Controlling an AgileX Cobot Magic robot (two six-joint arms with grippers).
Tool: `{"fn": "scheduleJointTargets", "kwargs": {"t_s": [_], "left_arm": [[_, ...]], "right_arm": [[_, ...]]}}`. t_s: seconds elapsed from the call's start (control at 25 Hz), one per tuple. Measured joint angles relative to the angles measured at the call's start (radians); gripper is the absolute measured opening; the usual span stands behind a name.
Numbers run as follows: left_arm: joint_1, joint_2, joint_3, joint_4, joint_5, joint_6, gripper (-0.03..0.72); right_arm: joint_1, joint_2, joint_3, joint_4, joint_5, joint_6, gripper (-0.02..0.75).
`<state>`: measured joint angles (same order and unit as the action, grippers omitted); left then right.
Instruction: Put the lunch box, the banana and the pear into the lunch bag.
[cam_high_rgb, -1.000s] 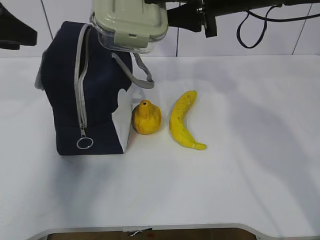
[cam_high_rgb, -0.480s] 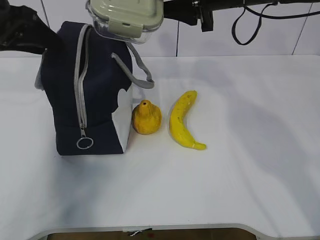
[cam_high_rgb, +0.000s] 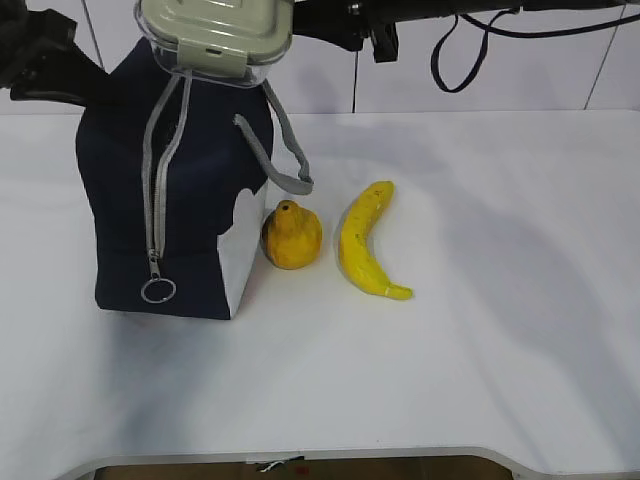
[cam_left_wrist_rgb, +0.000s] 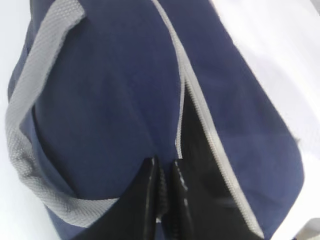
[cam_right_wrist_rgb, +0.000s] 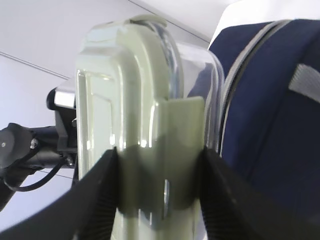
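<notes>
The navy lunch bag (cam_high_rgb: 115, 190) stands at the left, its grey zipper parted near the top. My right gripper (cam_right_wrist_rgb: 159, 165) is shut on the lunch box (cam_high_rgb: 215, 35), clear glass with a sage-green lid, and holds it right above the bag's top opening; the box fills the right wrist view (cam_right_wrist_rgb: 145, 125). My left gripper (cam_left_wrist_rgb: 163, 172) is shut on the bag's fabric edge beside the zipper (cam_left_wrist_rgb: 200, 110). Its arm shows at the upper left. The pear (cam_high_rgb: 292, 235) sits against the bag's white side panel. The banana (cam_high_rgb: 365, 240) lies just right of the pear.
A grey strap handle (cam_high_rgb: 285, 150) loops off the bag's right side above the pear. The zipper's ring pull (cam_high_rgb: 158, 290) hangs low on the bag's front. The white table (cam_high_rgb: 500, 350) runs to the right and front, with its edge at the bottom.
My right gripper has carried the lunch box leftward to above the bag's opening. The bag has shifted a little left, and the zipper gap has widened.
</notes>
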<state>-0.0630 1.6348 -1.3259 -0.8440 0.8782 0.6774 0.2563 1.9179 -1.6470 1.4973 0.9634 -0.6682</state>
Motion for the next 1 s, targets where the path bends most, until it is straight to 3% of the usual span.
{"fn": "scheduleJointTargets", "kwargs": {"t_s": [0.36, 0.8, 1.0], "left_arm": [[0.0, -0.042, -0.012, -0.02, 0.019, 0.002, 0.03], [-0.001, -0.042, -0.012, -0.212, -0.026, 0.119, 0.029], [-0.047, -0.017, -0.012, -0.241, -0.033, 0.158, 0.029]], "right_arm": [[0.003, 0.065, -0.001, 0.021, -0.061, -0.022, 0.371], [0.003, 0.182, -0.002, 0.0, -0.067, -0.037, 0.371], [0.01, 0.22, -0.002, 0.0, -0.063, -0.037, 0.371]]}}
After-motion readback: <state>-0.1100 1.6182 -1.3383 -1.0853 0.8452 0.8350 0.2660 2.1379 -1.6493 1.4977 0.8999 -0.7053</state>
